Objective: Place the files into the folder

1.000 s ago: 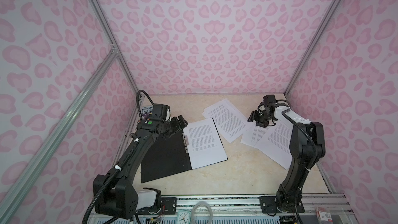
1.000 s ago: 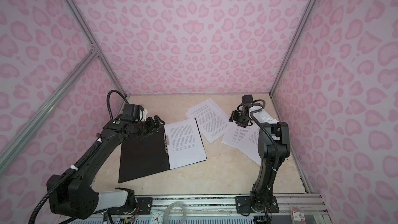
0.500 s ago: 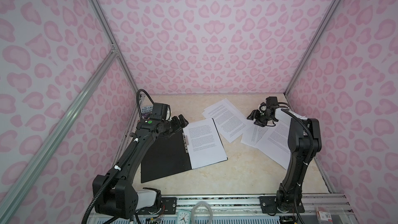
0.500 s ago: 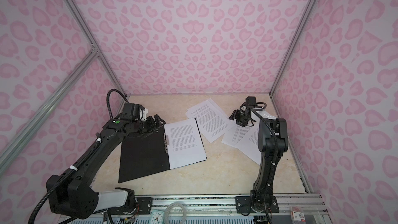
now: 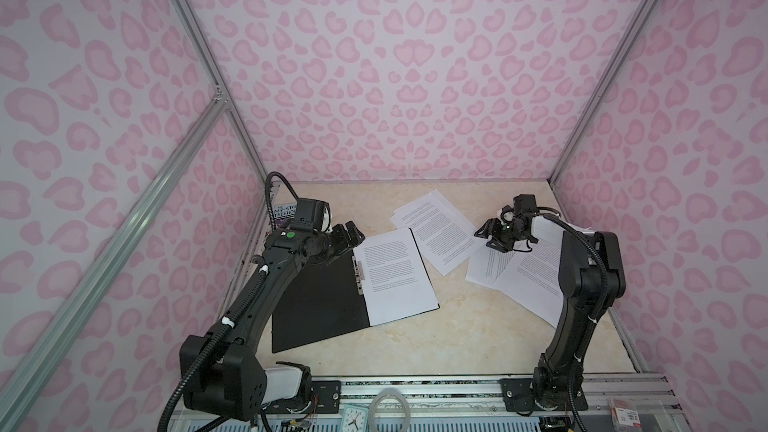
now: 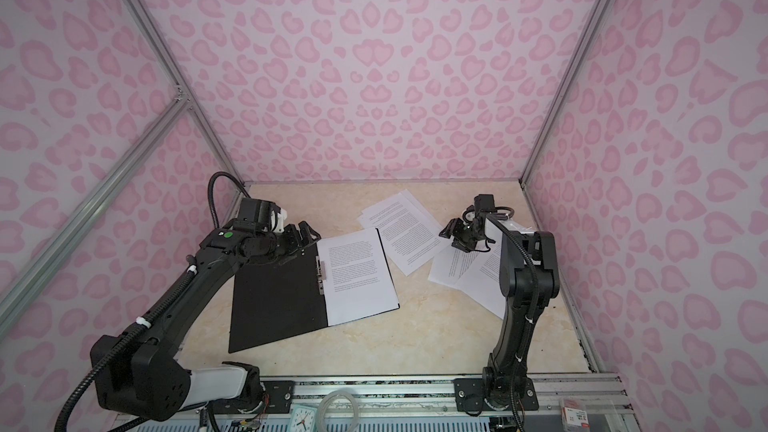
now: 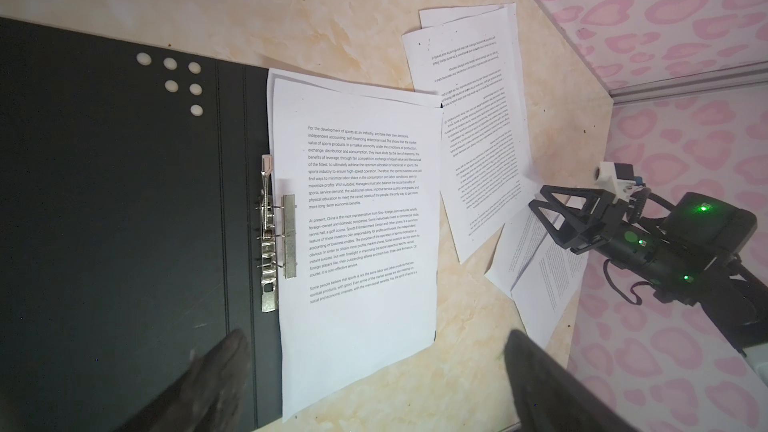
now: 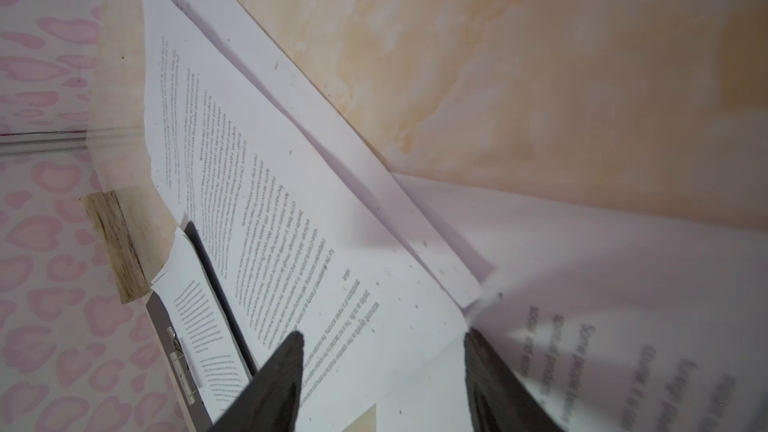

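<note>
**Table stock: both claws empty**

1. Right claw (image 5: 487, 238): jaws spread, nothing pinched. I see it close over the spot where two loose pairs of files (image 5: 440, 238) meet.
2. Left claw (image 5: 352, 231): spread wide and empty, above the far end of the folder (image 5: 316, 309).
3. Folder: lying open with its black inside up and the clip strip (image 7: 270, 238) at the spine. Printed sheets (image 5: 395, 280) lie on its right half.
4. Loose files: flat on the table (image 5: 436, 338), right of the folder.

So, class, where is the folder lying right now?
In both top views the folder lies open at left, its far edge under the left gripper, loose files just to its right.
</note>
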Controlling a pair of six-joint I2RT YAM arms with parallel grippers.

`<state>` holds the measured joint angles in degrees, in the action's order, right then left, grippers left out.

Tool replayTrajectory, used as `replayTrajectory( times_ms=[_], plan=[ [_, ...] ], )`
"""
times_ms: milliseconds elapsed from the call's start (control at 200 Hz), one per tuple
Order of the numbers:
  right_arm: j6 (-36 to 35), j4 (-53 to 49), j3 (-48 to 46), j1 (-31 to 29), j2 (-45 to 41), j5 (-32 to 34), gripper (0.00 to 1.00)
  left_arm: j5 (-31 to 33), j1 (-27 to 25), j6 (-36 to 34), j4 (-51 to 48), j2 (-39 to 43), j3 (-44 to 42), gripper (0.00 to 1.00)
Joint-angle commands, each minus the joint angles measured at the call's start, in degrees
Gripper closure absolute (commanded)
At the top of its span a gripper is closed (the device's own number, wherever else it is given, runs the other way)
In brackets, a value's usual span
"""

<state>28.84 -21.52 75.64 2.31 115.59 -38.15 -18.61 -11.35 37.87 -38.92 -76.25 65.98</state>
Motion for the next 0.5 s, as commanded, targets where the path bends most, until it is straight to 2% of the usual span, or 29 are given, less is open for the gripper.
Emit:
replayTrajectory(
  times_ms=[0, 245, 495],
  plan=[
    [0.5, 2.9, -0.2, 0.0, 0.1, -4.3, 0.38, -0.2, 0.0, -0.1, 0.2, -0.3, -0.1, 0.03],
    [1.3, 6.3, -0.6, -0.4, -0.5, -7.4, 0.4, -0.3, 0.0, -0.1, 0.2, 0.1, -0.5, 0.03],
    [1.1, 6.4, -0.7, -1.2, 0.6, -6.7, 0.43, -0.2, 0.0, -0.1, 0.3, 0.7, -1.0, 0.03]
  ],
)
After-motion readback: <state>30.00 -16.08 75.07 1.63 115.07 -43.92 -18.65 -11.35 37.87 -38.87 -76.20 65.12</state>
